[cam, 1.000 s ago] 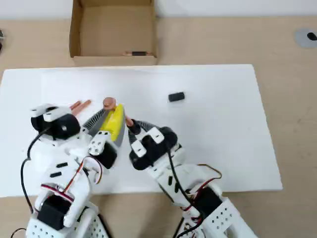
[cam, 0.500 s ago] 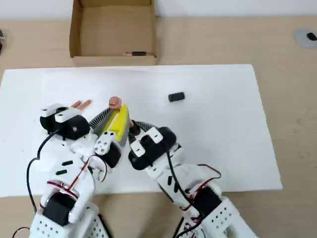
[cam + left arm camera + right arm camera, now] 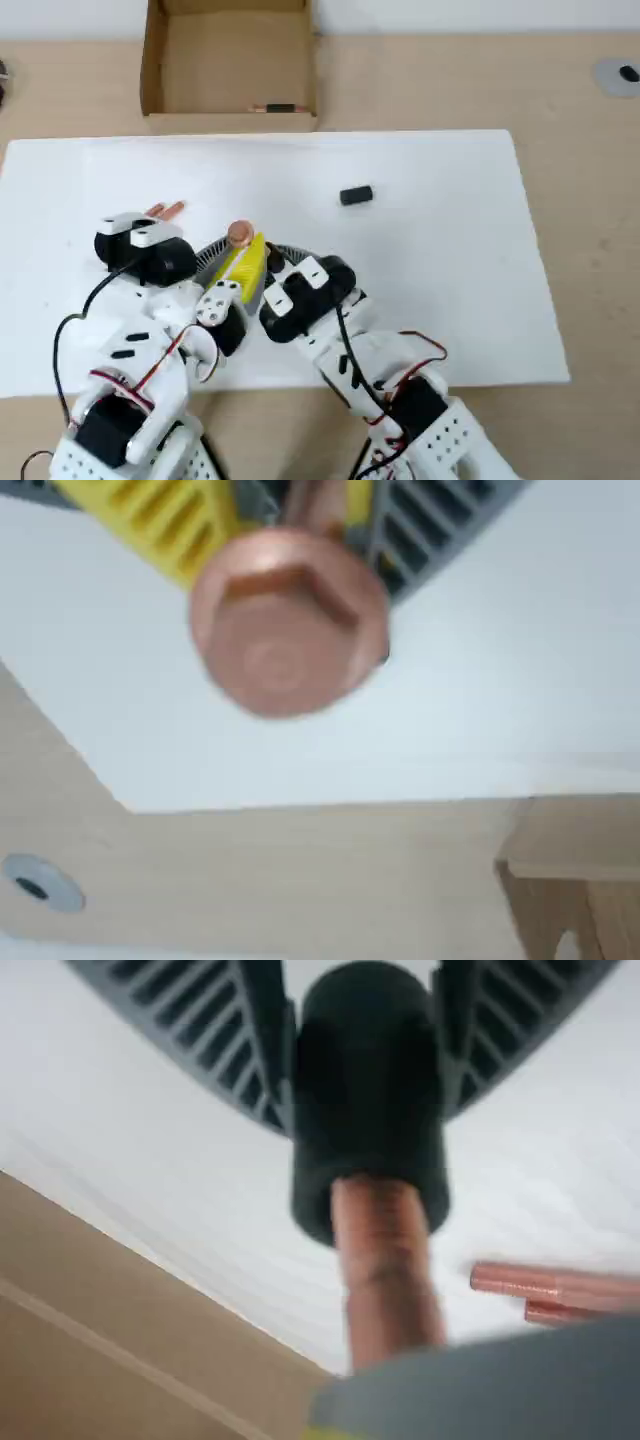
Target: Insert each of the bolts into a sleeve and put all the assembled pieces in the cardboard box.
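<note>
Bolt (image 3: 240, 233) gripped in left end effector (image 3: 238, 256), copper head toward 12 o'clock, over white sheet (image 3: 450, 280) on worktop (image 3: 580, 150). Shaft end meets mouth of black sleeve (image 3: 368, 1090); depth inside unclear. Right end effector (image 3: 270, 260) closed on that sleeve, grey jaws on both sides. At 10 o'clock of held bolt: two loose bolts (image 3: 165, 210), side by side. At 2 o'clock, well apart: spare sleeve (image 3: 356, 196). At 12 o'clock: cardboard box (image 3: 153, 70), one assembled piece (image 3: 272, 107) against its near wall.
</note>
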You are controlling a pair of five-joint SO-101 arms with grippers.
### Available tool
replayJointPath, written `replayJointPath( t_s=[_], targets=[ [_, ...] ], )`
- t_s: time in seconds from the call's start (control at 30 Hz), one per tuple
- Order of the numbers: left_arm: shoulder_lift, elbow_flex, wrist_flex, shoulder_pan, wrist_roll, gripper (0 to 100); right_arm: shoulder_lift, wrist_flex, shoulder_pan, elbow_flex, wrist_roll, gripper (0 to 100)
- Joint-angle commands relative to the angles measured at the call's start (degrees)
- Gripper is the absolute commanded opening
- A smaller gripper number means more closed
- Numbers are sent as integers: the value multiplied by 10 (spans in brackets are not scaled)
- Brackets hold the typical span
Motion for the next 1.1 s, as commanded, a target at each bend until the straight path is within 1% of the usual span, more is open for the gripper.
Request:
replayJointPath(
  t_s=[0.0, 0.1, 0.17, 0.27, 0.47, 0.73, 0.93, 1.07],
  targets=[
    [-2, -23, 27, 40, 1, 9, -3, -15, -7, 1, -4, 10],
    [-2, -23, 31, 41, 1, 9, -3, -16, -7, 1, -4, 10],
    [-2, -22, 33, 42, -11, 9, -3, -16, -7, 1, -4, 10],
    [-2, -21, 61, 47, -44, 9, -4, -17, -7, 1, -4, 10],
    [-2, -22, 119, 61, -74, 9, -4, -18, -7, 1, -4, 10],
    [-2, -18, 127, 56, -80, 10, -4, -18, -7, 1, -4, 10],
    [-2, -23, 190, 56, -143, 10, -4, -18, -7, 1, -4, 10],
    [-2, -29, 224, 56, -152, 12, -4, -18, -7, 0, -4, 10]
  ],
)
